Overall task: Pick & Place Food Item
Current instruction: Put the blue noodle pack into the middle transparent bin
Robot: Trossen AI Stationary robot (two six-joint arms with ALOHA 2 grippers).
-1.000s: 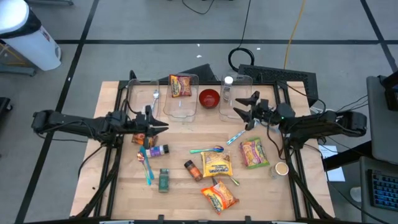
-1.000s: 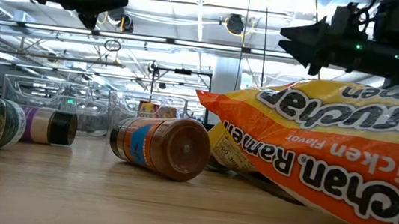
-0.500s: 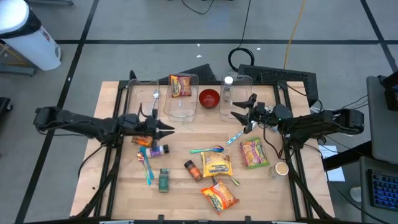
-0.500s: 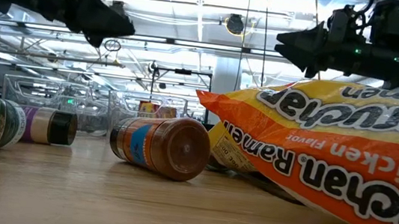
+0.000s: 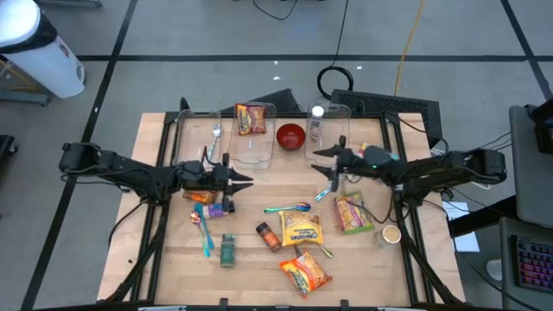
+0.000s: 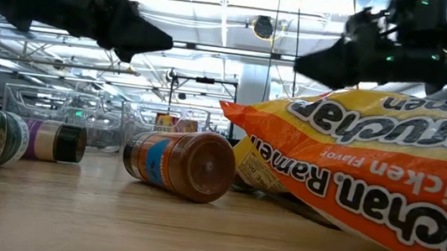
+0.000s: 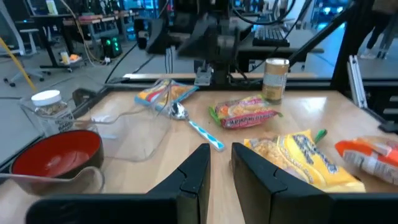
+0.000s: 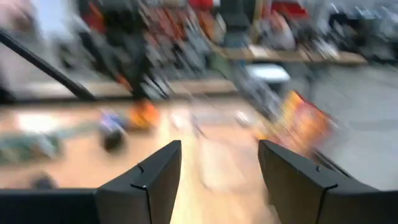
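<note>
arms [image 5: 130, 173]: black, jointed | end effector [image 7: 217, 163]: two dark fingers

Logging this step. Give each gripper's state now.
Left gripper: nearly closed, holding nothing, above the table.
Right gripper: open, empty.

Grey floor [image 5: 173, 34] with dark lines (ceiling lights beyond)

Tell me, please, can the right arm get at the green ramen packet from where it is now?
Probably yes. The right gripper hangs open above the table, the green ramen packet lies flat close by on its side, and nothing lies on it.
</note>
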